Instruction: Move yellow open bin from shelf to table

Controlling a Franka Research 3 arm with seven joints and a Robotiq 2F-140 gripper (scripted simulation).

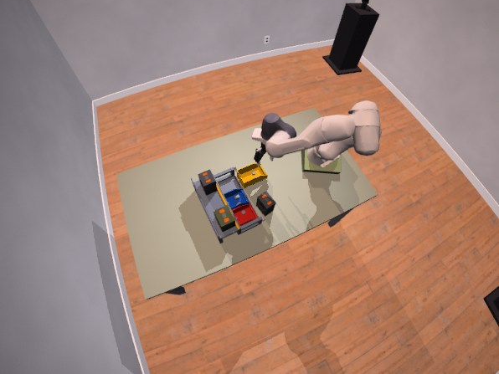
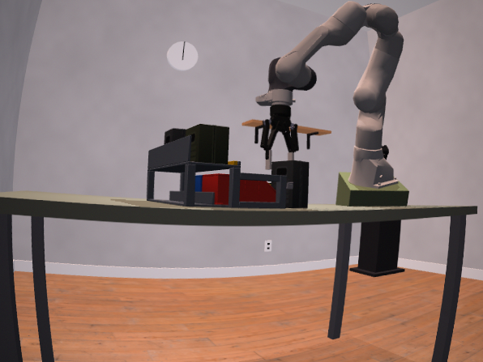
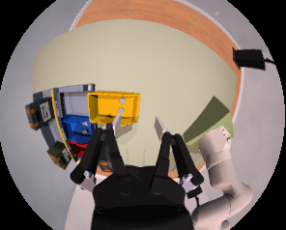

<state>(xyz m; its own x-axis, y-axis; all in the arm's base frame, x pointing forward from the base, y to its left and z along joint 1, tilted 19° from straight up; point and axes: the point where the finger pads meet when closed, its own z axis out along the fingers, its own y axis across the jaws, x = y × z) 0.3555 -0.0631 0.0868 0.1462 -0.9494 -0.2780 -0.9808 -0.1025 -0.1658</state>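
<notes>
The yellow bin (image 1: 252,174) sits out of its slot, in front of the shelf's (image 1: 200,195) far end, only its back edge at the shelf, beside the blue bin (image 1: 235,197) and red bin (image 1: 244,214). The end effector (image 3: 139,124) hangs above its outer edge, half spread and grasping nothing. To do this well, lower one finger (image 3: 118,116) inside the front wall and one outside, clench firmly, then draw straight out and level so the parts stay in. The wall's height is hard to judge from here, so descend slowly, clear of the black box (image 1: 265,202).

Three bins (image 1: 251,174), three dark boxes (image 1: 265,202)
</notes>
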